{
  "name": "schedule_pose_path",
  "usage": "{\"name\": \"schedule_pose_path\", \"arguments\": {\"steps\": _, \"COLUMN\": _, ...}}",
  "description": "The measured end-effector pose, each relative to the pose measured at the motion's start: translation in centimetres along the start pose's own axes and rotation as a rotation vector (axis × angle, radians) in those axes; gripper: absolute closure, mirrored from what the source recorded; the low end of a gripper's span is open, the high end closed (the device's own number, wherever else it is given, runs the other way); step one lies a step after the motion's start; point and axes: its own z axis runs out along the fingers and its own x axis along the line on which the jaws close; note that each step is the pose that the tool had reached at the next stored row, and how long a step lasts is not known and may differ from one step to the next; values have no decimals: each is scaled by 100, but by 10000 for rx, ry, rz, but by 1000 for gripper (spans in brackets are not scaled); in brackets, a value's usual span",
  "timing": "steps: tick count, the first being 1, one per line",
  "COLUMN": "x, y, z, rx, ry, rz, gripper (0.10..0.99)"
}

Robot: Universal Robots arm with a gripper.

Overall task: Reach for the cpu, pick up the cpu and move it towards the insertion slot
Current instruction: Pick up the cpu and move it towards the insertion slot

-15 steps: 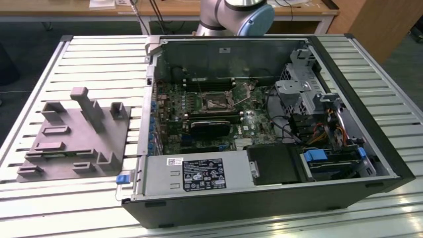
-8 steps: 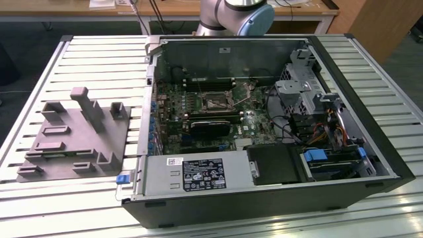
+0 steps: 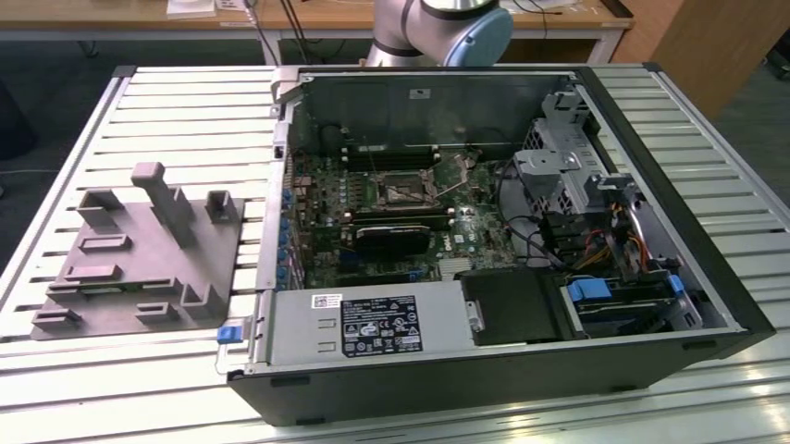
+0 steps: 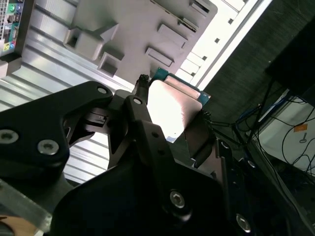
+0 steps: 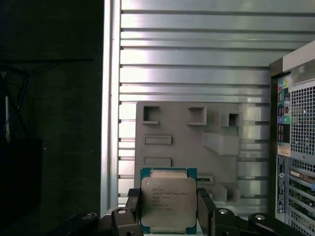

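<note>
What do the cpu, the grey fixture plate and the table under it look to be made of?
The cpu: silver metal lid, glaring bright in the second wrist view, on a green rim, likely circuit-board laminate. The grey fixture plate: matte, uniform grey with moulded blocks and pockets, probably plastic. The table: ribbed silvery slats with a sheen, apparently aluminium.
</note>
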Motion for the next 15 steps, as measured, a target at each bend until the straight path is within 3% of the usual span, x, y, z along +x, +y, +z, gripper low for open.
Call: {"name": "schedule_pose_path", "arguments": {"steps": 15, "x": -379, "y": 2, "z": 1, "rx": -1, "ry": 2, "rz": 0, "gripper": 545}}
